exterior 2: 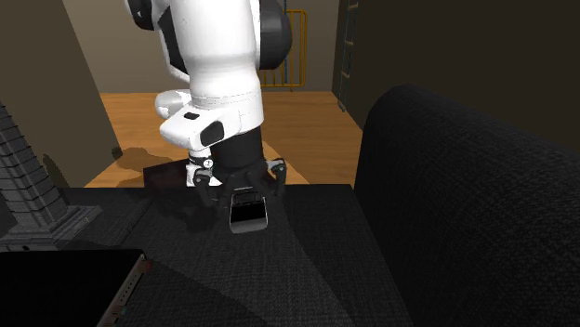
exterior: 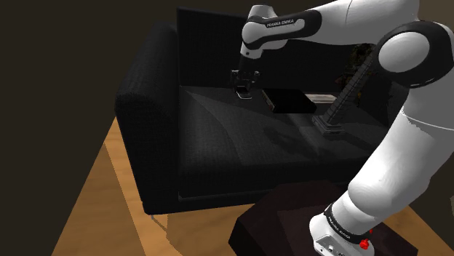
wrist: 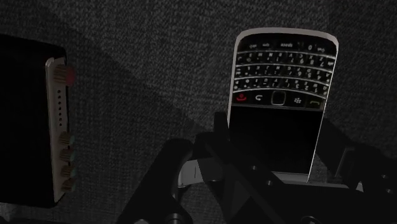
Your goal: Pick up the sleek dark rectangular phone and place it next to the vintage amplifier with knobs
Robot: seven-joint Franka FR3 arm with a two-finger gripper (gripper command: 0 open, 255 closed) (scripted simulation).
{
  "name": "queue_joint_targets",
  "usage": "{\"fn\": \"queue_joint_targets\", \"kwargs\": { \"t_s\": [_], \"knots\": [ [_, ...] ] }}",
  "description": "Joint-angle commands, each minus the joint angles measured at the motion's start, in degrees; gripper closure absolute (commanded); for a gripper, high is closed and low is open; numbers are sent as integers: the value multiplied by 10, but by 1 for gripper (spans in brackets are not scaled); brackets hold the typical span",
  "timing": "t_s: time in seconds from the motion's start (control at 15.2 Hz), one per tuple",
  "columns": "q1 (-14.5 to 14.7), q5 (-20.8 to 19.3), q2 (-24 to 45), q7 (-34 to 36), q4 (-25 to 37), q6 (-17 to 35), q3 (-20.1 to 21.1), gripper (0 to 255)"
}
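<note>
The phone (wrist: 280,95) is a dark keypad handset with a silver rim. It sits clasped between my black fingers (wrist: 219,143), screen end toward the hand. My gripper (exterior 2: 243,190) is shut on the phone (exterior 2: 248,212) and holds it a little above the dark sofa seat (exterior 2: 307,260). The amplifier (wrist: 25,121) is a black box with a pale front strip of knobs. It lies on the seat beside and apart from the phone. In the shoulder view my gripper (exterior: 244,89) hangs just left of the amplifier (exterior: 291,100).
The black sofa (exterior: 211,145) has a tall armrest (exterior: 142,109) and a backrest (exterior 2: 465,186). A grey lattice tower model (exterior 2: 28,176) stands on the seat beyond the amplifier. Wooden floor (exterior: 109,196) lies in front, and my stand (exterior: 291,225) is at the lower right.
</note>
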Motion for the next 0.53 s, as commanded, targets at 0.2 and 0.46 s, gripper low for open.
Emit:
{"fn": "queue_joint_targets", "kwargs": {
  "t_s": [0.2, 0.46],
  "knots": [
    [-34, 0, 40, -58, 58, -21, -23, 255],
    [-54, 0, 69, -90, 93, -28, -35, 255]
  ]
}}
